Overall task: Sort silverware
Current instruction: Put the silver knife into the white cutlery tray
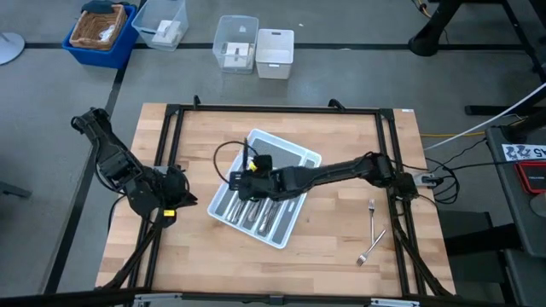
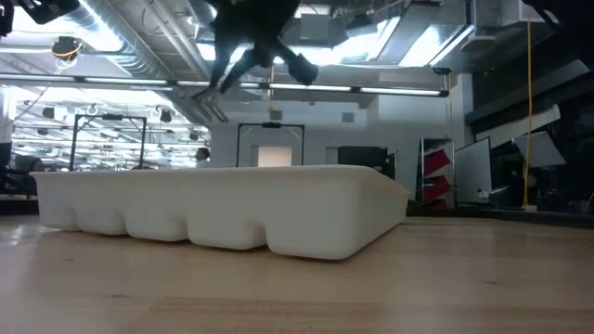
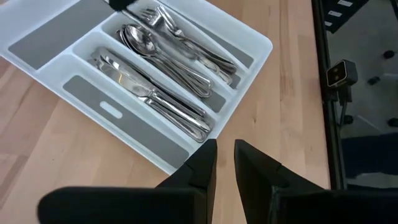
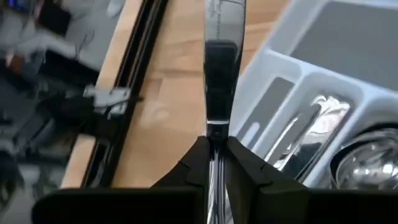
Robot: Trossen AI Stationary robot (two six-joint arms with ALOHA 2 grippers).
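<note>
The light grey tray lies in the middle of the table. Its long compartments hold forks, spoons and knives. My right gripper hovers above the tray's left part, shut on one flat silver piece. In the low view this gripper is high over the tray. Two forks lie flat on the wood near the right edge. My left gripper waits at the table's left edge, slightly open and holding nothing. My right gripper pinches the flat silver piece between its two fingers, gripping its narrow part. The piece runs straight out past the fingertips, in line with the fingers. It is lifted clear, above the tray's wall and the wood beside it.
A black metal frame runs around the tabletop. Bare wood stretches to the right of the tray, around the two forks. Clear bins and a blue crate stand on the floor beyond the far edge.
</note>
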